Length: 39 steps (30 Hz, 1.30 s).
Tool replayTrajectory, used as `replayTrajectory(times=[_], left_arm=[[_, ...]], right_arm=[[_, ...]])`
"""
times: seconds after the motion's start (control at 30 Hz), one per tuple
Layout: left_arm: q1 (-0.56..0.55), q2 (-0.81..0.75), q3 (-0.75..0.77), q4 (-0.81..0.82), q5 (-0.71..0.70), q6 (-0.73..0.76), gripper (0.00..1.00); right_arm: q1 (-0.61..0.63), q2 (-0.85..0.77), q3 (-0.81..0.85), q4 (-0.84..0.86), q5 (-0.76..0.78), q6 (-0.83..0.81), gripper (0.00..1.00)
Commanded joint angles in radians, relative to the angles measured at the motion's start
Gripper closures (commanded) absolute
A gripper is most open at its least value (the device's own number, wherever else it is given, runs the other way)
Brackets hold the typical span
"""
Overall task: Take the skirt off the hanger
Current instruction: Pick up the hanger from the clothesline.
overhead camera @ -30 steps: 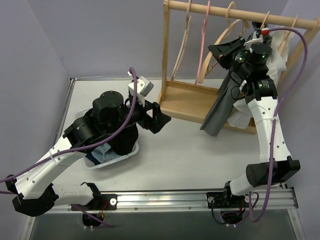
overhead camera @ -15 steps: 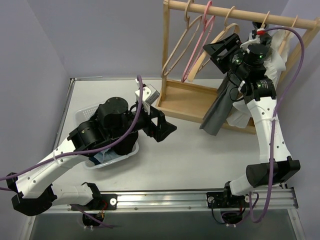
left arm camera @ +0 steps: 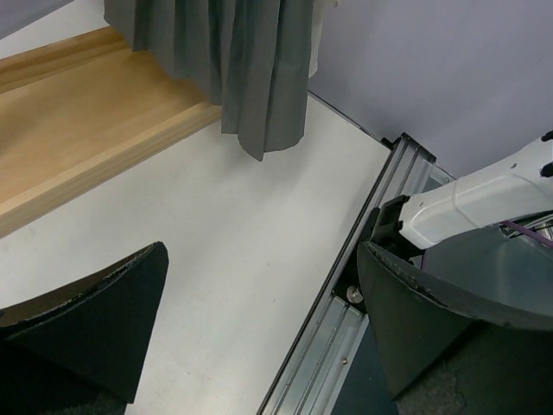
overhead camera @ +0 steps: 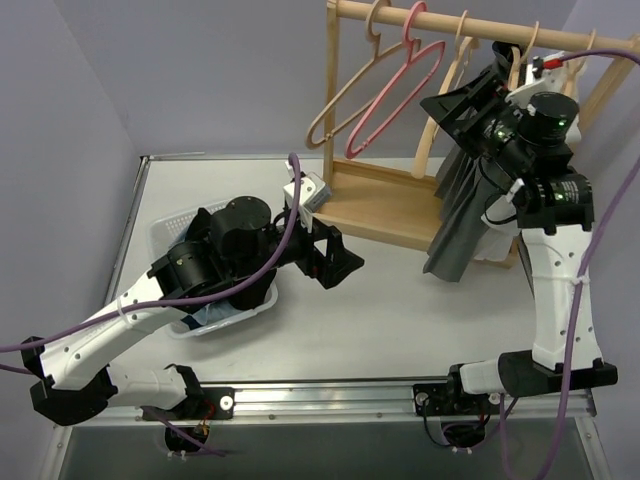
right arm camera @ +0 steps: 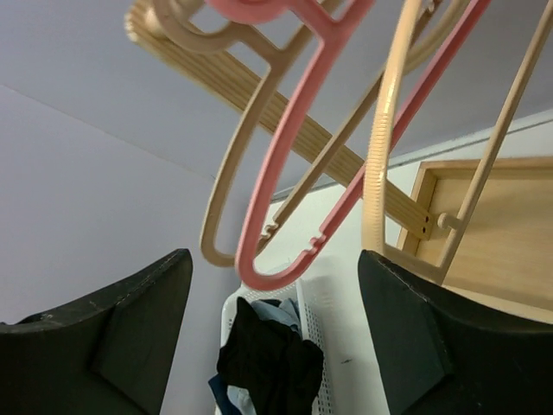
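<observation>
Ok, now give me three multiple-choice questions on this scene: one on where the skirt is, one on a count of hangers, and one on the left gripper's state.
1. Where is the skirt?
A. Hanging in the wooden rack
B. In the white basket
C. Spread flat on the table

2. How many of the hangers in the rack are pink?
A. None
B. One
C. Three

3. How does the left gripper stand?
A. Shut on the skirt
B. Shut on a hanger
C. Open, holding nothing

Answers:
1 A: the grey pleats hang down on the rack's right side in the top view, with the hem at the rack's base.
2 B: a single pink hanger hangs among pale wooden ones.
3 C: in the left wrist view its fingers stand wide apart with nothing between them.
</observation>
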Motion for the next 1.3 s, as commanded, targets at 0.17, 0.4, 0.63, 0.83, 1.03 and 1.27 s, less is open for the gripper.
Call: replayTrajectory(times=[0.17,0.4,0.63,0.83,1.03,1.27], left_arm=[[-0.052,0.023,0.023,0.071,-0.028,-0.011,0.0],[-0.063,0.008,0.0,0.067,-0.028,-0.011,0.05],[-0.064,0.002,-0.023,0.067,-0.054,-0.005,0.05],[-0.064,0.008,-0.028,0.062,-0.059,0.01,0.05],[-0.064,0.011,-0.034,0.06,-0.065,0.021,0.05],[-0.064,0.006,-0.034,0.054,-0.064,0.024,0.05]], right_arm=[[0.006,-0.055,0.234,-0.283,0.214,-0.168,0.29],[0.005,-0.073,0.217,-0.383,0.463,-0.284,0.3],[0.005,-0.116,0.098,-0.372,0.592,-0.343,0.3],[0.005,-0.104,0.061,-0.37,0.651,-0.373,0.3],[-0.002,-0.06,0.077,-0.352,0.7,-0.404,0.3],[-0.014,0.04,0.109,-0.269,0.716,-0.455,0.3]])
